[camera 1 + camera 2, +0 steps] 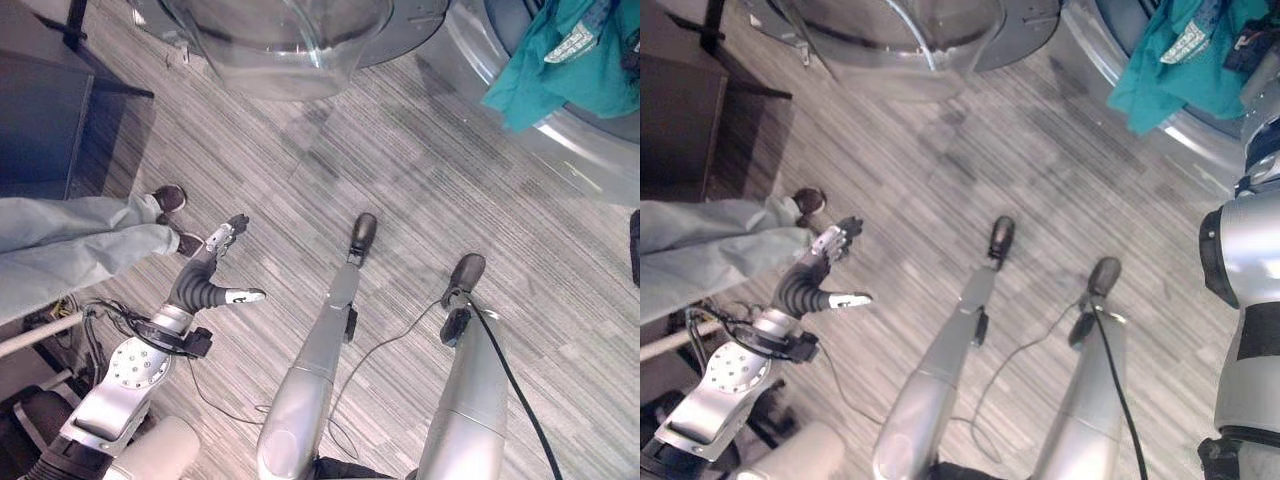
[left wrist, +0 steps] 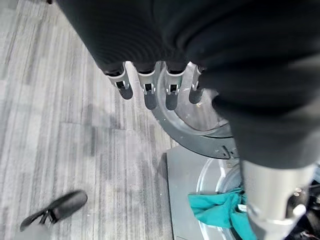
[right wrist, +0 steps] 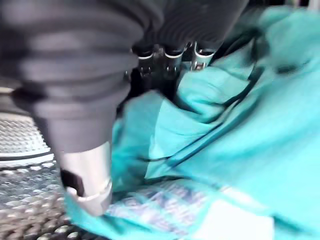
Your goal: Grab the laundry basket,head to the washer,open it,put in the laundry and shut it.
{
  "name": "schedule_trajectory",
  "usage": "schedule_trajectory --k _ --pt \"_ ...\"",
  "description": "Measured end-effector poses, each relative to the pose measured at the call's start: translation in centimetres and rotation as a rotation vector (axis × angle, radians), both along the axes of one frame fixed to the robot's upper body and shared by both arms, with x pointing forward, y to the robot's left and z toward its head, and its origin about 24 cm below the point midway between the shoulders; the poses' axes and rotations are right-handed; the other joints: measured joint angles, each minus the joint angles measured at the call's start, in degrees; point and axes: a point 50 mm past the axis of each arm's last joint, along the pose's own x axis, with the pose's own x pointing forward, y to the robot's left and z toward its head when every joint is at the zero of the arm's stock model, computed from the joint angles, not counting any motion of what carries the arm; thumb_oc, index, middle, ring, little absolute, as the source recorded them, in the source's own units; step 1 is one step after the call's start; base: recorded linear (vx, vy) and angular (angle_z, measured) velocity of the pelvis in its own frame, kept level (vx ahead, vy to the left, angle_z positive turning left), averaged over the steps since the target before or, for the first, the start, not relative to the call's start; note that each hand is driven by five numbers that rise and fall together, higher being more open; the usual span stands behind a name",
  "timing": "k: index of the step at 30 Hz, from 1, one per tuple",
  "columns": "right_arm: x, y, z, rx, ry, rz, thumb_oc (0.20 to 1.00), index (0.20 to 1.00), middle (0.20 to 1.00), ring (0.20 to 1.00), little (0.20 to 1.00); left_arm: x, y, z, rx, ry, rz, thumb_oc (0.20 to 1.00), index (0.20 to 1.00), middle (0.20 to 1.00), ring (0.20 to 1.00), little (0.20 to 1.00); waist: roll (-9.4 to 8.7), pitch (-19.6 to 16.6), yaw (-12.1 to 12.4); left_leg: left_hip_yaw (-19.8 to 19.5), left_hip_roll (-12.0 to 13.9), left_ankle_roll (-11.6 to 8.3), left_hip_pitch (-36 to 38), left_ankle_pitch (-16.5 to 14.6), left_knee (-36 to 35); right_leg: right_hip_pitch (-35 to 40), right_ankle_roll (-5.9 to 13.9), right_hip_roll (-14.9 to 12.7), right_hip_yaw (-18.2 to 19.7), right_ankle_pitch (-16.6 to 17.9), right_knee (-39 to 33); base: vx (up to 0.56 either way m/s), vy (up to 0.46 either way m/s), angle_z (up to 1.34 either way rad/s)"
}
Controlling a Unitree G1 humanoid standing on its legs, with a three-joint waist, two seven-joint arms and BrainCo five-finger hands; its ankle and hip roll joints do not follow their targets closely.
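Teal laundry (image 1: 565,60) hangs over washer (image 1: 590,150) opening rim.

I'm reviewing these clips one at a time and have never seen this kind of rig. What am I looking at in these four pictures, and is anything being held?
This is a two-legged humanoid robot loading a washer. The two eye views come from a camera on its head, looking down at the striped floor. The open washer door shows at the top, and teal laundry hangs out of the drum opening at the upper right. The left hand hangs free over the floor, fingers relaxed, holding nothing. A person's leg in light trousers stands beside it.

The other two pictures come from cameras on the wrists. In the right wrist view, the right hand reaches into the teal cloth; its fingertips are buried in the folds, so I cannot tell whether it grips.
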Motion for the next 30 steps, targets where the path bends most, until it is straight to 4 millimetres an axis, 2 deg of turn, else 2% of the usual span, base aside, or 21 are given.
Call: schedule_trajectory --k 1,4,7,8,9,10,11,13,17,20,24,27,30 --pt "0.0 0.3 0.4 -0.02 -0.007 0.013 1.0 1.0 1.0 1.0 1.0 -0.1 0.0 -0.2 0.0 0.009 0.003 1.0 1.0 1.0 1.0 1.0 -0.04 0.03 -0.13 0.59 0.48 -0.91 -0.96 0.82 0.93 -0.82 0.13 -0.01 0.11 -1.03 1.37 0.01 -0.102 0.07" --pt "0.0 0.8 1.3 -0.015 -0.073 0.044 1.0 1.0 1.0 1.0 1.0 0.0 0.3 -0.4 0.004 0.022 0.013 1.0 1.0 1.0 1.0 1.0 -0.36 0.24 -0.28 -0.14 0.58 -2.18 -1.29 1.71 0.29 -1.35 0.02 0.5 0.08 -0.52 0.94 -0.01 -0.093 -0.02" --pt "-0.3 2.6 3.9 0.074 -0.303 0.171 1.0 1.0 1.0 1.0 1.0 0.0 0.3 -0.5 0.002 0.023 0.018 1.0 1.0 1.0 1.0 1.0 -0.36 0.24 -0.35 -0.22 0.81 -2.3 -0.75 2.72 -2.96 -1.82 0.29 0.95 -0.06 0.74 -0.7 -0.02 -0.038 -0.06" --pt "-0.3 2.7 4.1 0.084 -0.326 0.185 1.0 1.0 1.0 1.0 1.0 0.0 0.4 -0.5 0.001 0.024 0.019 1.0 1.0 1.0 1.0 1.0 -0.36 0.24 -0.36 -0.25 0.85 -2.27 -0.71 2.96 -3.21 -1.82 0.29 1.0 -0.09 0.79 -0.8 -0.01 -0.006 -0.05" --pt "-0.5 3.1 4.6 0.145 -0.417 0.233 1.0 1.0 1.0 1.0 1.0 0.1 0.4 -0.7 -0.004 0.028 0.027 1.0 1.0 1.0 1.0 1.0 -0.36 0.24 -0.34 -0.28 0.91 -2.37 0.1 5.0 -4.71 -1.71 0.35 1.0 -0.06 0.9 -0.78 0.0 0.0 0.0" --pt "-0.7 3.0 4.7 0.168 -0.451 0.24 1.0 1.0 1.0 1.0 1.0 0.1 0.5 -0.7 -0.002 0.029 0.03 1.0 1.0 1.0 1.0 1.0 -0.36 0.24 -0.26 -0.28 0.82 -2.29 0.58 5.33 -5.34 -1.49 0.37 0.87 -0.09 0.89 -0.84 0.0 0.0 0.0" --pt "-0.7 2.9 4.6 0.184 -0.468 0.24 1.0 1.0 1.0 1.0 1.0 0.1 0.6 -0.7 -0.001 0.031 0.033 1.0 1.0 1.0 1.0 1.0 -0.36 0.24 -0.23 -0.3 0.8 -2.24 0.89 5.67 -5.62 -1.22 0.37 0.86 -0.12 0.89 -1.01 0.0 0.0 0.0" --pt "-0.6 2.1 3.7 0.382 -0.542 0.257 1.0 1.0 1.0 1.0 1.0 0.3 0.6 -0.8 0.0 0.032 0.036 1.0 1.0 1.0 1.0 1.0 -0.36 0.24 0.13 -0.35 0.78 -2.72 2.74 6.82 -6.96 0.6 0.64 0.82 -0.36 1.05 -1.57 0.0 0.0 0.0" --pt "-0.5 0.4 1.6 0.597 -0.575 0.211 1.0 1.0 1.0 1.0 1.0 0.5 0.9 -0.6 0.0 0.021 0.052 1.0 1.0 1.0 1.0 1.0 -0.3 0.2 1.11 -0.61 0.47 -2.65 5.92 7.7 -9.1 3.22 1.26 0.27 -0.48 1.04 -2.34 0.0 -0.002 0.01" --pt "-0.8 1.1 2.9 0.598 -0.644 0.266 1.0 1.0 1.0 1.0 1.0 0.5 1.9 -0.1 -0.008 -0.002 0.102 1.0 1.0 1.0 1.0 1.0 -0.28 0.2 0.69 -0.63 0.42 -2.74 6.0 8.28 -10.29 2.66 1.36 0.22 -0.43 1.1 -2.14 0.0 0.0 0.0" --pt "-1.8 2.0 4.7 0.41 -0.712 0.286 1.0 1.0 1.0 1.0 1.0 0.0 2.3 -0.5 -0.011 0.014 0.122 1.0 1.0 1.0 1.0 1.0 -0.27 0.2 -0.11 -0.87 0.28 -2.53 4.78 8.37 -10.28 1.17 1.37 -0.02 -0.41 1.01 -1.39 -0.01 0.008 0.03" --pt "-1.8 1.3 4.1 0.385 -0.676 0.189 1.0 1.0 1.0 1.0 1.0 0.5 1.6 -0.4 -0.009 0.004 0.091 1.0 1.0 1.0 1.0 1.0 -0.28 0.21 -0.18 -1.34 0.02 -2.67 4.32 8.49 -9.42 1.29 1.37 -0.05 -0.69 1.01 -1.31 0.0 0.009 0.03" --pt "-1.6 1.4 3.3 0.471 -0.725 0.245 1.0 1.0 1.0 1.0 1.0 0.4 1.5 -0.3 -0.013 0.0 0.09 1.0 1.0 1.0 1.0 1.0 -0.32 0.21 -0.58 -1.6 0.11 -2.18 4.4 8.09 -9.39 1.7 1.37 -0.18 -1.03 1.0 -1.98 -0.01 0.055 0.03"
